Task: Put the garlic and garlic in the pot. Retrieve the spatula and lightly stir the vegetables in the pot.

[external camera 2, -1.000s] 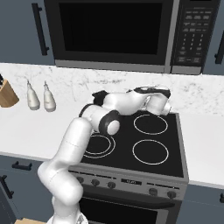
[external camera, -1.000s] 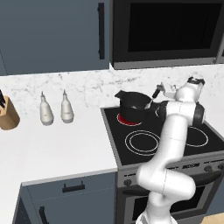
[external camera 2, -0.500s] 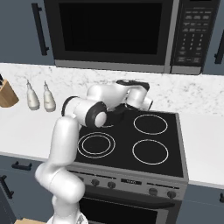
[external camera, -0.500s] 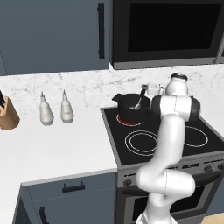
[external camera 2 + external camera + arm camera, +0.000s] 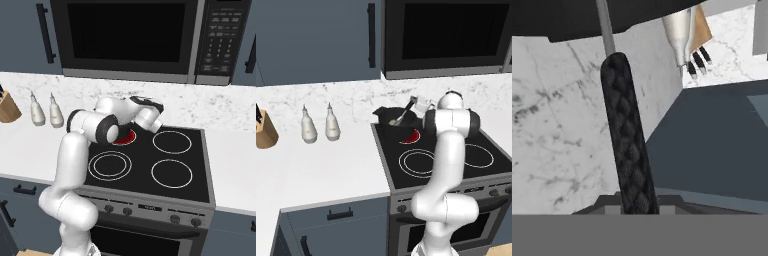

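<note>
The black pot (image 5: 392, 116) stands on the stove's back left burner. The spatula (image 5: 402, 116) slants down into it, with its silver head inside the rim and its handle rising right to my gripper (image 5: 417, 104). The gripper is shut on that handle. In the hand view the braided black handle (image 5: 627, 150) runs up from between the fingers of my gripper (image 5: 634, 202). There a thin metal shaft carries on under the pot's dark rim (image 5: 587, 20). The garlic is hidden from view. In the right base view my arm covers the pot.
A burner glows red (image 5: 412, 136) just in front of the pot. Two white bottles (image 5: 308, 128) (image 5: 332, 125) and a knife block (image 5: 265, 131) stand on the counter to the left. The microwave (image 5: 135, 37) hangs low over the stove (image 5: 170, 170).
The arm has swung left across the stove, carrying the spatula from the right side to the pot. The spatula's head now dips inside the pot.
</note>
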